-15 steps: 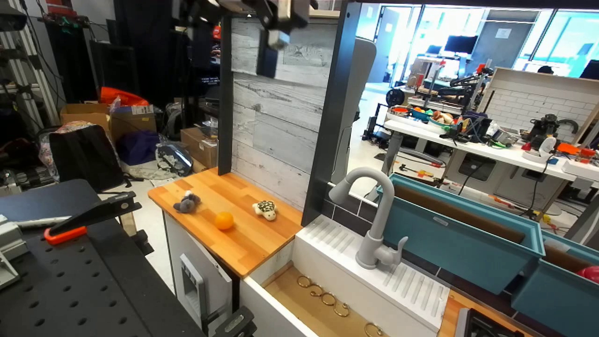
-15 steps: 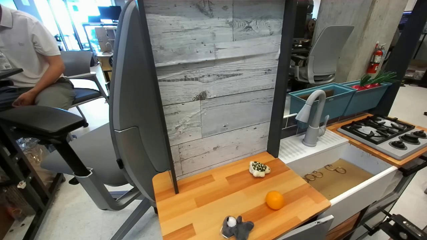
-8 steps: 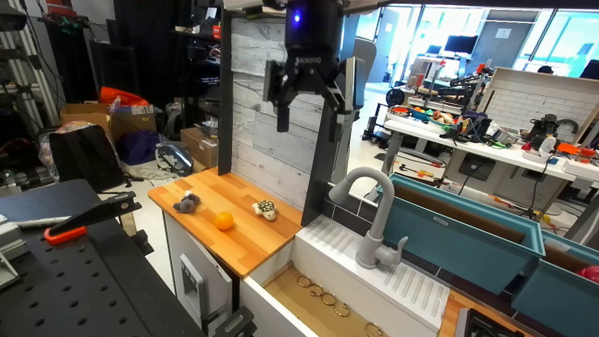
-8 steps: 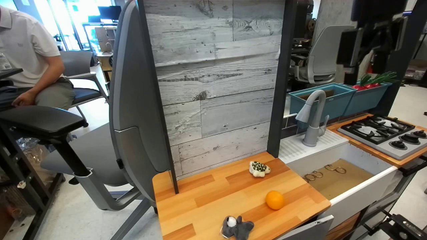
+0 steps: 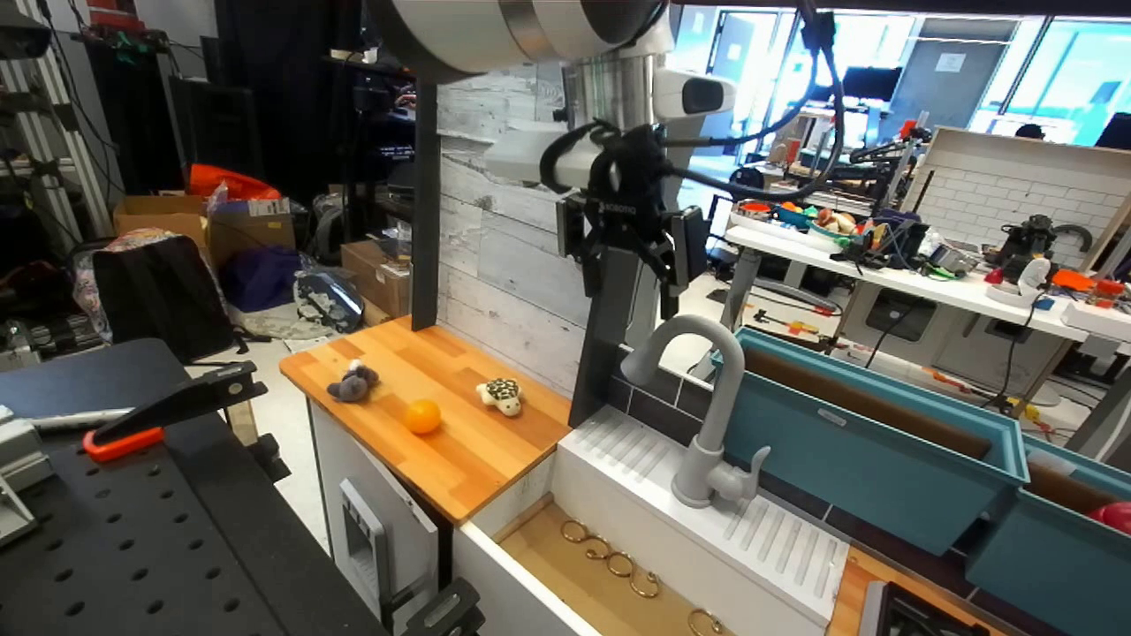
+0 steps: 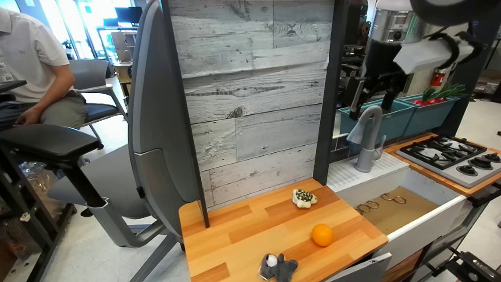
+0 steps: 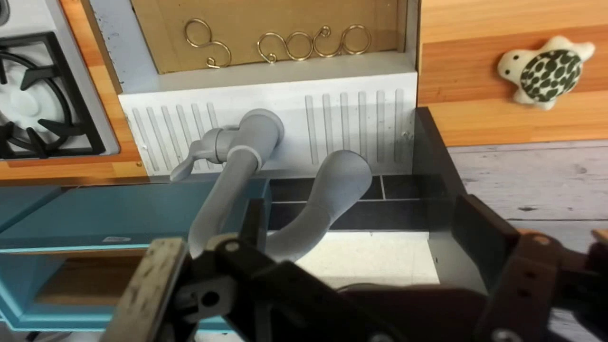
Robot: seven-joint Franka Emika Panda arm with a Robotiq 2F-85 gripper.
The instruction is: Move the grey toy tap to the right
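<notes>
There's the grey toy tap [image 5: 723, 413], upright on the white ridged ledge [image 5: 618, 455] behind the sink [image 6: 422, 234], spout [image 6: 376, 121] aimed to picture left in both exterior views. And above it hangs the end effector [image 5: 629, 294]: released, fingers [image 7: 479, 232] well apart, gripping nothing. In the wrist view the nozzle [image 7: 346, 175] shows between those fingers. Is a tip touching the arch [image 5: 694, 325]? Can't tell from here. Looks like the approach, the turn itself not yet under way. What's called for next: down until a finger flanks the spout, then a steady sideways push, presumably toward the stove [image 6: 450, 160]. Mind the teal planter [image 5: 857, 442] just behind! Further out, on the wooden worktop [image 5: 477, 455]: toy turtle [image 6: 304, 198], orange ball [image 6: 322, 235], grey plush [image 6: 281, 269].
</notes>
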